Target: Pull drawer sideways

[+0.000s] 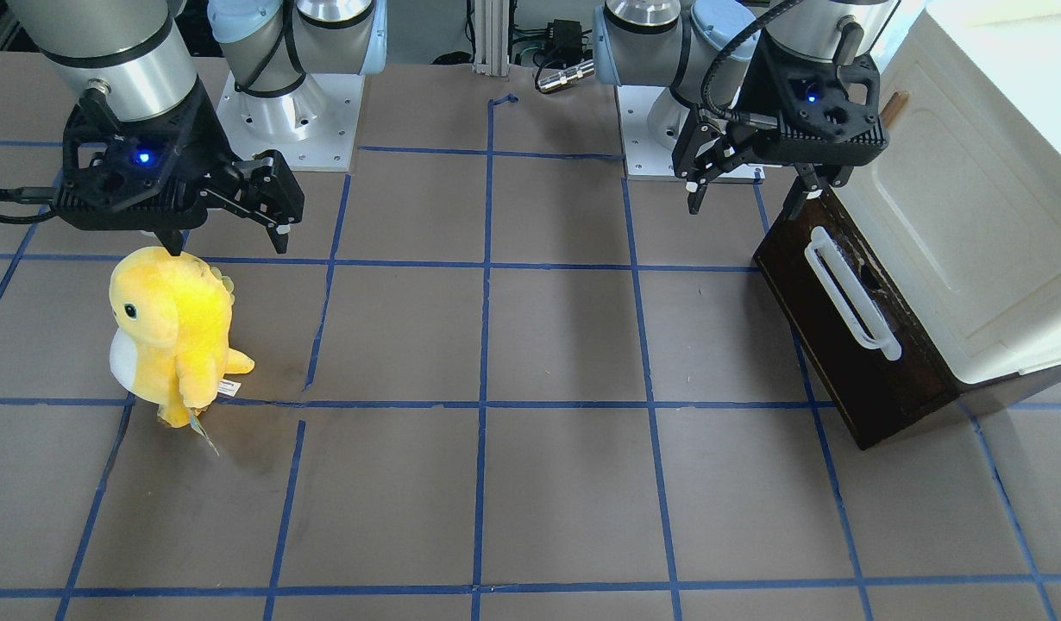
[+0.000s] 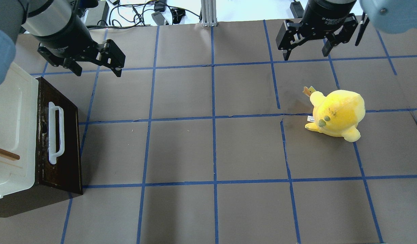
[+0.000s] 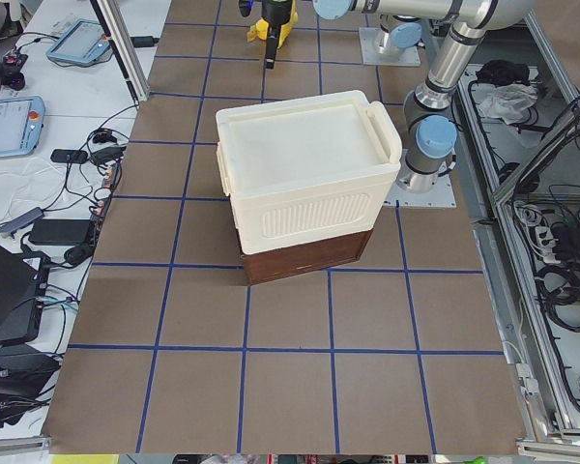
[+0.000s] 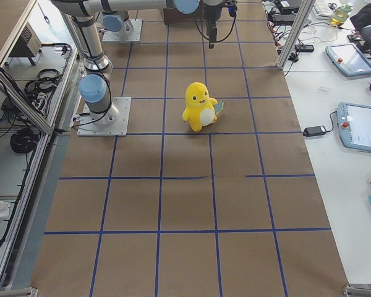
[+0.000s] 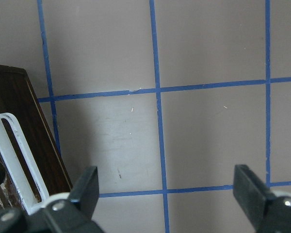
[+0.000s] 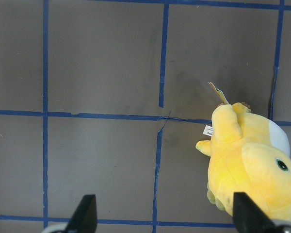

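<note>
Front view: drawer [image 1: 875,379] sits at the robot's left table end, beneath the cabinet box [image 1: 970,233]. Left gripper [image 1: 746,197] hangs wide and empty near its far corner.
Overhead: right gripper [image 2: 306,55] wide, empty, well apart.
Left wrist: white bar handle [image 5: 15,145] looks rigid and smooth. Best hold, I judge.

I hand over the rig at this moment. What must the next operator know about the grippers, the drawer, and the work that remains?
Left gripper: open, empty, in the air near the drawer, not touching its white handle.
Right gripper: open, empty, above the table near the yellow plush toy.
Drawer: looks shut under the cream cabinet.
Done: nothing visible yet.
To do: grasp the handle, probably with the left gripper, and pull the drawer out.
</note>
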`<state>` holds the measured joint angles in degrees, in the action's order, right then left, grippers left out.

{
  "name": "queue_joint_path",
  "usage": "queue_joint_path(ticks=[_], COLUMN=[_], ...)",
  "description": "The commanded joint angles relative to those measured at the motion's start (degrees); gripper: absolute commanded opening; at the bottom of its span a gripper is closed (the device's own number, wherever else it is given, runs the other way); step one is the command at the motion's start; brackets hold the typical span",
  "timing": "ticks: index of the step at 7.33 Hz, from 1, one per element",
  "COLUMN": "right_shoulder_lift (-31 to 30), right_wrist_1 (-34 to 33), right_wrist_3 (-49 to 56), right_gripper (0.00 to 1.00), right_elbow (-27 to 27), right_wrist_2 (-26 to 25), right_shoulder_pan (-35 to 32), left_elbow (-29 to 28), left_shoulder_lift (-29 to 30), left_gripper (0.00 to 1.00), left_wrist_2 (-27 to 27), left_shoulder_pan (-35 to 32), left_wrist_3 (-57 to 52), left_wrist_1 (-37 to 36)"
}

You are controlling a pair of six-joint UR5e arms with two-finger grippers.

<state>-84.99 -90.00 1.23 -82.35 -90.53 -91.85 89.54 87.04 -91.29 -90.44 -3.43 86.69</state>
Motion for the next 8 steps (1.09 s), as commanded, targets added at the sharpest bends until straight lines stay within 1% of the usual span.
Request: queue_joint_path(ticks=[1, 3, 5, 6, 7, 8], right_shoulder_lift=[0.00, 0.00, 0.00, 0.00, 0.00, 0.00], right_wrist_1=[0.00, 0.00, 0.00, 0.00, 0.00, 0.00], right_wrist_3=[0.00, 0.00, 0.00, 0.00, 0.00, 0.00], right_gripper=[1.00, 1.00, 1.00, 1.00, 1.00, 1.00], right_elbow=[0.00, 0.00, 0.00, 0.00, 0.00, 0.00], right_wrist_2=[0.00, 0.00, 0.00, 0.00, 0.00, 0.00], right_shoulder_pan=[0.00, 0.00, 0.00, 0.00, 0.00, 0.00], left_elbow=[0.02, -0.07, 0.80, 3.24, 7.97, 10.45], left_shoulder_lift=[0.15, 0.58, 4.52, 5.41, 6.29, 7.26], left_gripper=[1.00, 1.00, 1.00, 1.00, 1.00, 1.00], left_wrist_2=[0.15, -0.55, -3.01, -8.23, -14.03, -19.22], left_shoulder_pan=[0.00, 0.52, -0.09, -0.18, -0.18, -0.18], left_wrist_3=[0.17, 0.00, 4.99, 5.01, 5.71, 6.58], left_wrist_1=[-0.20, -0.55, -6.42, -6.53, -7.66, -10.02])
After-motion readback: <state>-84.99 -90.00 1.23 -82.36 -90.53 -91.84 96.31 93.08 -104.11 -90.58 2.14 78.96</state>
